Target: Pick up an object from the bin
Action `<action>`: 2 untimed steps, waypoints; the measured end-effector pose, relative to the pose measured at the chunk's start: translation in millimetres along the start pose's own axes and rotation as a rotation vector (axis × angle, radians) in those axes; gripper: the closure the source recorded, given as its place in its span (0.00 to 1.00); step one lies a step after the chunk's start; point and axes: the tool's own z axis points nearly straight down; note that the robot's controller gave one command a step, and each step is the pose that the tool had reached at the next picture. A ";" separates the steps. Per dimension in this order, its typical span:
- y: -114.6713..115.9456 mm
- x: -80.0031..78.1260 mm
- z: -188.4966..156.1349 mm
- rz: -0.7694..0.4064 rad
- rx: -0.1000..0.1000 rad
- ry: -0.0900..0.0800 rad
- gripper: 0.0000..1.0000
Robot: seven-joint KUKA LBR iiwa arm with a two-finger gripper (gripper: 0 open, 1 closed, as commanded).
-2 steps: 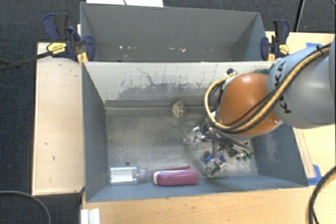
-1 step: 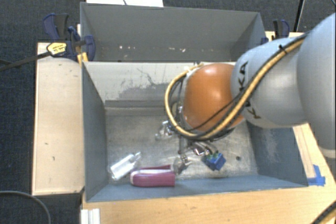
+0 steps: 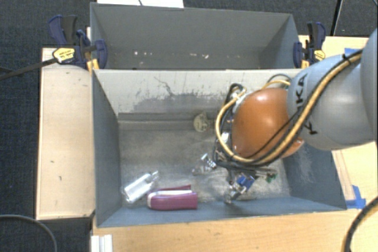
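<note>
The arm's orange cover point(image 3: 263, 127) sits highest, over the right half of the grey bin point(image 3: 106, 144). Beneath it the gripper point(image 3: 237, 185) is low at the floor's near right, with a small blue thing point(image 3: 244, 183) at its tip. I cannot tell how far open it is, or whether it holds anything. Just left lies a small silvery piece point(image 3: 204, 165). Farther left, by the near wall, lie a maroon tube point(image 3: 172, 200) and a clear bottle point(image 3: 140, 185). This looks like the grasping step, and the next move would call for a firm closing and a straight lift.
</note>
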 end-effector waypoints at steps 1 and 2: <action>-71.3 39.3 -13.0 -0.175 -0.003 0.008 0.00; -67.8 37.2 -12.5 -0.176 -0.007 0.008 1.00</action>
